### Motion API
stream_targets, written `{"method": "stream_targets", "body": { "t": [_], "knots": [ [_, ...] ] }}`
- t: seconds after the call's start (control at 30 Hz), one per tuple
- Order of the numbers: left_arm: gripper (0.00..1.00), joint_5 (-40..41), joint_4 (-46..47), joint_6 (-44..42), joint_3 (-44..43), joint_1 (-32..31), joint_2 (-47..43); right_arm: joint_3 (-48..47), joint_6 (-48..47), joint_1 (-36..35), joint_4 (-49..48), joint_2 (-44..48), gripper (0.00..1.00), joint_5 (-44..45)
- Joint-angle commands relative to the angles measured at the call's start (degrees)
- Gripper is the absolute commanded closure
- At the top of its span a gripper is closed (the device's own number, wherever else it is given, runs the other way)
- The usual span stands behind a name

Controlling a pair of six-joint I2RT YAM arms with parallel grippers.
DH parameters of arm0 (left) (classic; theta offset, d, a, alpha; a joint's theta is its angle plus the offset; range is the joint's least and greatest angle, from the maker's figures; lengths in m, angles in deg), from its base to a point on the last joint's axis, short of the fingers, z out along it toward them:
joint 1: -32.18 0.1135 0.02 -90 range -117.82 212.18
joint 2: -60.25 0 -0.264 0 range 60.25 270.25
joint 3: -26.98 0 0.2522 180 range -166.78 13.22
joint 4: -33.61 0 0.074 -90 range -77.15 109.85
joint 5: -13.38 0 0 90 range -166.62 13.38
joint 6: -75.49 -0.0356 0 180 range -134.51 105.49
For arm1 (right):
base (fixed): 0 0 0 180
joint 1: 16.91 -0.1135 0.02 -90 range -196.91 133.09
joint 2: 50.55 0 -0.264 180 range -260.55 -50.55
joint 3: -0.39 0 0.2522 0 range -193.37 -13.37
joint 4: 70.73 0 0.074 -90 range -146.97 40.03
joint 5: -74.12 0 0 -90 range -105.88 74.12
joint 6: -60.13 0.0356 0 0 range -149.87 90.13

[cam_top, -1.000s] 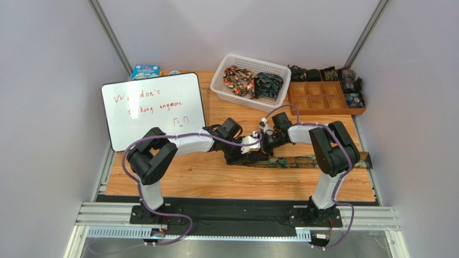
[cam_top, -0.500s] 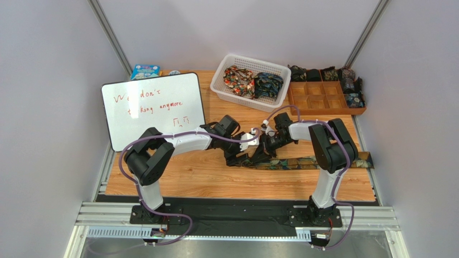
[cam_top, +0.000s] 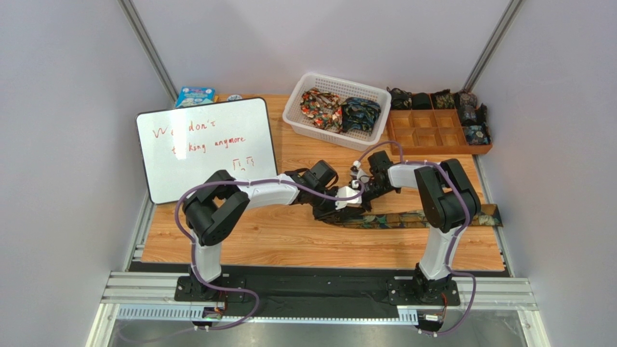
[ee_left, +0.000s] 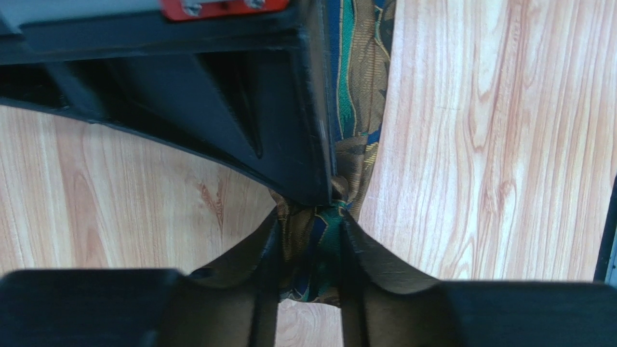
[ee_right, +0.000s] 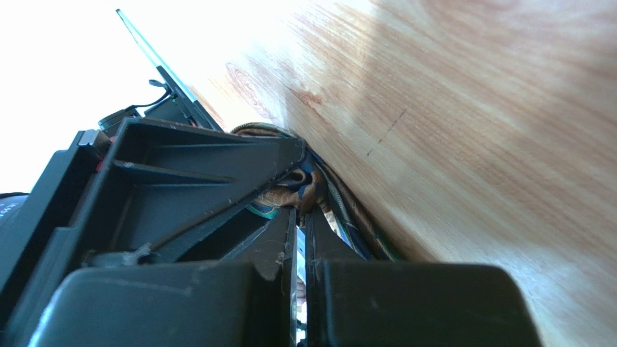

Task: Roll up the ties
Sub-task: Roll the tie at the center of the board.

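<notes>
The tie (cam_top: 413, 217) lies flat along the surface (cam_top: 246, 238) out to its right edge, its left end bunched mid-surface. There the left gripper (ee_left: 313, 242) is clamped on the fabric, and the right gripper (ee_right: 298, 210), fingers nearly together, pinches the same bunch. Bare wood lies open nearer the bases; the whiteboard (cam_top: 206, 144) stands at the left, with the basket (cam_top: 295, 116) of bunched ties (cam_top: 340, 112) and the tray (cam_top: 442, 150) well behind.

On the surface (cam_top: 290, 242), the whiteboard (cam_top: 206, 148) fills the centre left, with a small box (cam_top: 195, 95) behind its upper edge. The basket (cam_top: 299, 103) sits at upper centre and holds two bunched ties (cam_top: 321, 108) (side by side). Right of it lies the tray (cam_top: 442, 150), with rolled ties (cam_top: 476, 134) in its top and right compartments. The stretched tie (cam_top: 413, 217) runs from frame centre, where the left hand (ee_left: 311, 238) and right hand (ee_right: 298, 210) meet, to the right edge.
</notes>
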Motion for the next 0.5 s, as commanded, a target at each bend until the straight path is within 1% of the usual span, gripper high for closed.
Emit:
{"method": "stream_targets", "body": {
  "t": [0.0,0.03,0.07,0.1,0.13,0.17,0.23,0.33,0.47],
  "knots": [
    [0.75,2.8,-2.1,-1.3,-1.3,-0.3,1.1,-3.5,-4.2,0.8,2.3,1.1,0.96,1.3],
    [0.78,3.1,-3.0,-1.0,-1.5,-0.3,1.4,-6.0,-5.5,1.5,6.4,1.6,0.93,1.2],
    [0.79,3.8,-3.4,-0.8,-1.4,-0.3,1.4,-7.0,-7.2,3.4,8.7,2.0,0.84,1.3],
    [0.81,3.7,-3.8,-0.6,-1.2,-0.1,1.5,-8.0,-8.7,4.5,11.3,3.1,0.77,1.5],
    [0.81,3.8,-3.7,0.1,-0.9,0.1,1.4,-9.9,-12.1,5.5,16.4,3.3,0.72,1.9],
    [0.83,4.5,-3.4,0.6,-0.6,0.3,1.4,-10.5,-13.6,7.7,18.8,3.6,0.67,2.8],
    [0.83,5.2,-3.3,2.4,-1.0,1.2,1.9,-11.3,-17.3,9.8,24.0,3.8,0.67,4.3],
    [0.85,6.0,-4.4,4.5,-3.1,3.4,3.3,-12.0,-20.9,12.3,27.8,2.6,0.71,6.9],
    [0.86,6.8,-5.7,5.0,-4.8,5.5,3.7,-11.2,-21.8,12.4,27.7,0.2,0.75,9.2]
  ]
}}
